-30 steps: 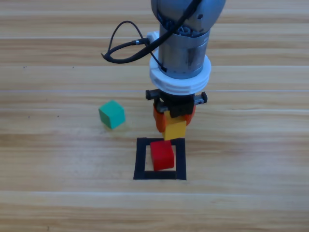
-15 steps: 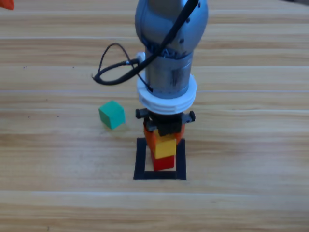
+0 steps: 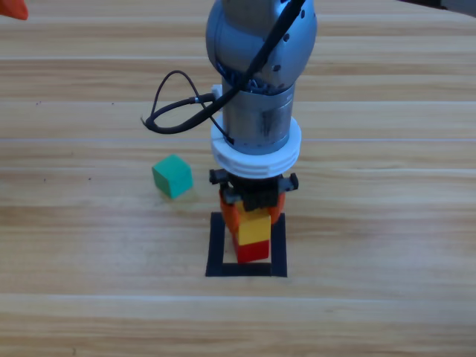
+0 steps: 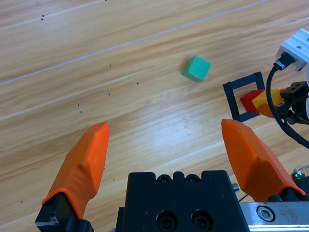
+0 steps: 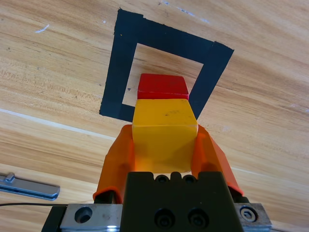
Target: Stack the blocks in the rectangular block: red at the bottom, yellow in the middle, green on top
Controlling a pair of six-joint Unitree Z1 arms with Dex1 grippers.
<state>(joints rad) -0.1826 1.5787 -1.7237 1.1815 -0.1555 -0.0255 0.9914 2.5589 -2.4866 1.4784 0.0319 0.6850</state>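
Note:
The red cube [image 3: 253, 253] sits inside the black tape square [image 3: 216, 247]. My right gripper [image 3: 253, 223] comes down from the top and is shut on the yellow cube [image 3: 253, 227], holding it directly over the red one; I cannot tell whether they touch. In the right wrist view the yellow cube [image 5: 164, 126] fills the jaws, with the red cube [image 5: 162, 87] and tape square [image 5: 117, 77] beyond. The green cube [image 3: 172, 176] lies loose on the table, left of the square. My left gripper [image 4: 165, 126] is open and holds nothing; only an orange tip [image 3: 11, 9] shows at the top left corner.
A black cable [image 3: 175, 104] loops off the right arm's left side, above the green cube [image 4: 196, 68]. Bare wooden table surrounds the tape square [image 4: 231, 96] on the left, right and front.
My right gripper has carried the yellow cube forward and down, from behind the square to directly over the red cube. The green cube has not moved.

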